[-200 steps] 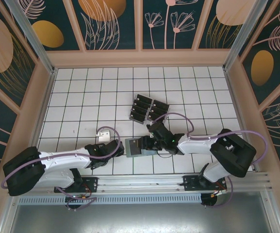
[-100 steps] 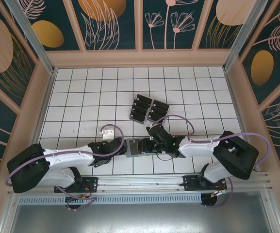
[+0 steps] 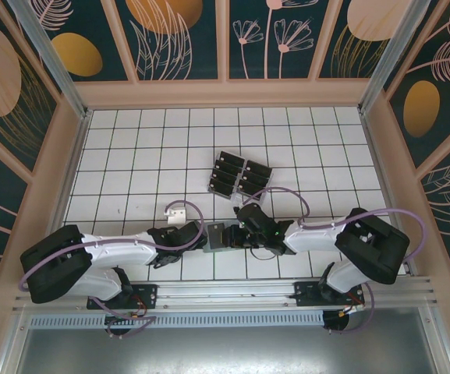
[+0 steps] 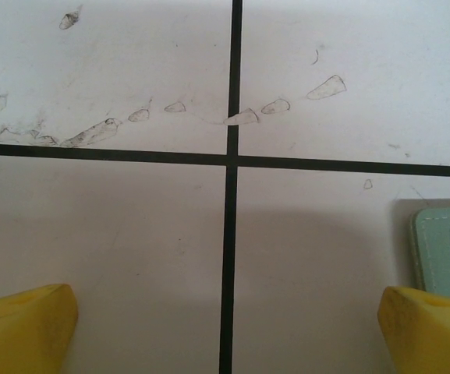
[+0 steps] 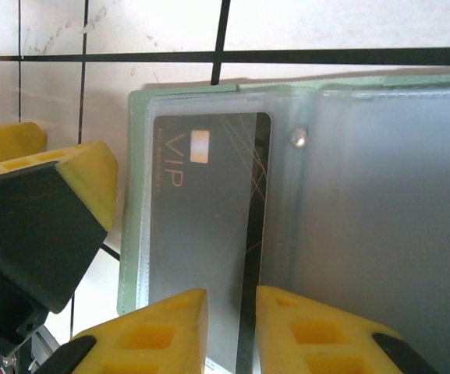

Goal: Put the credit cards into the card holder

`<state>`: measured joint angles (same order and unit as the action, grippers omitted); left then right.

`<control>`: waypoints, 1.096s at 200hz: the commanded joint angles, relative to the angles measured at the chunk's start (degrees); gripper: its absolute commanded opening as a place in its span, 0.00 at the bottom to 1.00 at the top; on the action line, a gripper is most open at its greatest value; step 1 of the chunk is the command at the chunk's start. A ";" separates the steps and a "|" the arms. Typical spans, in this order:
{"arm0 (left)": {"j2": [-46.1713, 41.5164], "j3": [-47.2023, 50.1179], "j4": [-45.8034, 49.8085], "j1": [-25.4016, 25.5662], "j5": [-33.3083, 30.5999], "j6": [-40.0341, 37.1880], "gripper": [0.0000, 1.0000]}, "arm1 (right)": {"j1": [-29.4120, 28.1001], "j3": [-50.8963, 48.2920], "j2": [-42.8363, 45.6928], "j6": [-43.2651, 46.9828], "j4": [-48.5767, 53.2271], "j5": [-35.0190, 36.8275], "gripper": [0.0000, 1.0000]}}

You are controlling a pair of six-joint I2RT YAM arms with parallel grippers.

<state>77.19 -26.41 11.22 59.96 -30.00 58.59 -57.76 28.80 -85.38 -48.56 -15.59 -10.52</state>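
On the tiled table [image 3: 131,156] the open card holder [image 5: 136,202] lies under the right gripper [image 5: 232,331], its jaws narrow over a black credit card [image 5: 209,218] in the sleeve, grip unclear; the left gripper [image 4: 225,335] gapes wide beside the holder; spare cards [image 3: 239,175] lie beyond both

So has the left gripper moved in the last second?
Yes. The left gripper has shifted right across the grid lines, closer to the card holder.

Card holder [image 5: 134,234]: matt green, stitched edge, translucent plastic sleeves. Credit card [image 5: 205,234]: smooth dark plastic. Table [image 4: 115,249]: smooth white, scuffed.
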 commanded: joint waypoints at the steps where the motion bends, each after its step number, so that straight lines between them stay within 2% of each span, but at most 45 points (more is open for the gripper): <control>1: 0.83 0.95 -1.03 0.07 -0.19 0.04 0.99 | -0.60 0.12 -1.23 -0.57 -2.02 -0.07 0.23; 51: 1.89 1.28 -2.08 0.06 0.09 -0.21 0.99 | -1.23 0.91 -2.27 -1.00 -2.55 -0.46 0.19; 160: 1.25 2.69 -2.85 0.05 0.73 0.43 0.99 | -1.75 2.86 -4.96 -2.10 -5.78 -2.57 0.18; 185: 0.29 2.60 -2.12 0.08 0.26 0.69 0.99 | -1.49 2.76 -2.57 -1.64 -4.19 -1.52 0.19; 219: -3.59 2.03 1.67 0.11 -2.55 2.20 0.99 | -0.17 2.86 2.70 -0.24 0.65 1.44 0.25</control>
<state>75.92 -24.88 9.37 60.03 -31.09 59.02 -58.83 30.26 -87.35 -49.84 -18.02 -11.57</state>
